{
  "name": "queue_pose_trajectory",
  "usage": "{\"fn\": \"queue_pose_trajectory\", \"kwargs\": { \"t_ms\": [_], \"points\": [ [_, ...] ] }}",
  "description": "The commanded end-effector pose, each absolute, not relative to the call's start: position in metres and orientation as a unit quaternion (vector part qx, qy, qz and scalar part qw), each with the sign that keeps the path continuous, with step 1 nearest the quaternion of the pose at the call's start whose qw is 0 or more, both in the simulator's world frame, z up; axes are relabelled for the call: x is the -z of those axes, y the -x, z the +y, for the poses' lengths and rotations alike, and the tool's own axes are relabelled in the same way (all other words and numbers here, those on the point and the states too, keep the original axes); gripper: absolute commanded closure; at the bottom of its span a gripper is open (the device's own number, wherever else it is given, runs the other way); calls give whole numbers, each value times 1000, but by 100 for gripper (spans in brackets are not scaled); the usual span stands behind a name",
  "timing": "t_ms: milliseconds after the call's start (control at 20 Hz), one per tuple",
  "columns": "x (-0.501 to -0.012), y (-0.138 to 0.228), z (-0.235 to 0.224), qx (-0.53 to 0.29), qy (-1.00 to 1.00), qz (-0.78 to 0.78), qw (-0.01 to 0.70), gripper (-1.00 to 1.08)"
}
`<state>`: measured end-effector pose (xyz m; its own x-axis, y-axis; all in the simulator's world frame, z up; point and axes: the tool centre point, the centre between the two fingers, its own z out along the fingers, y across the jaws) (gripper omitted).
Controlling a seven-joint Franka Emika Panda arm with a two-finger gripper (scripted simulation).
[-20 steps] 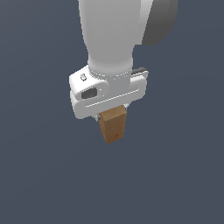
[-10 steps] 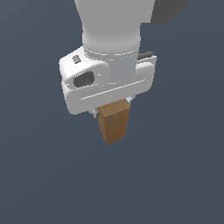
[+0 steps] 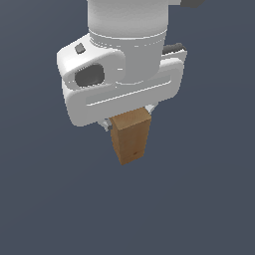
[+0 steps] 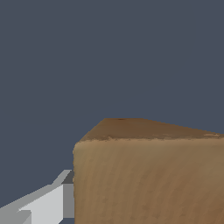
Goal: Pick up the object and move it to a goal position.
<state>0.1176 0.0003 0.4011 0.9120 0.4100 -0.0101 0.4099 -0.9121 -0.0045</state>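
The object (image 3: 130, 137) is a small brown wooden block, taller than wide, hanging in the air under the white hand of my gripper (image 3: 129, 118). The gripper is shut on the block's upper part, and the wide hand hides most of both fingers in the exterior view. In the wrist view the block (image 4: 148, 170) fills the lower right of the picture up close, with one grey-white finger (image 4: 43, 205) pressed against its side. No goal marker shows in either view.
Only a plain dark blue-grey background lies around and below the arm. No other object, edge or surface line shows.
The hand and the held block now look larger and slightly higher in the exterior view, so the arm has come nearer the camera. The grip has not changed.
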Motion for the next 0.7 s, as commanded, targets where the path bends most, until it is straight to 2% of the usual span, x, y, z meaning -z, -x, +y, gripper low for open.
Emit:
{"fn": "queue_pose_trajectory", "kwargs": {
  "t_ms": [0,650],
  "points": [
    [-412,-120,0,0,978,-210,0,108],
    [-418,-123,1,0,978,-210,0,108]
  ]
}}
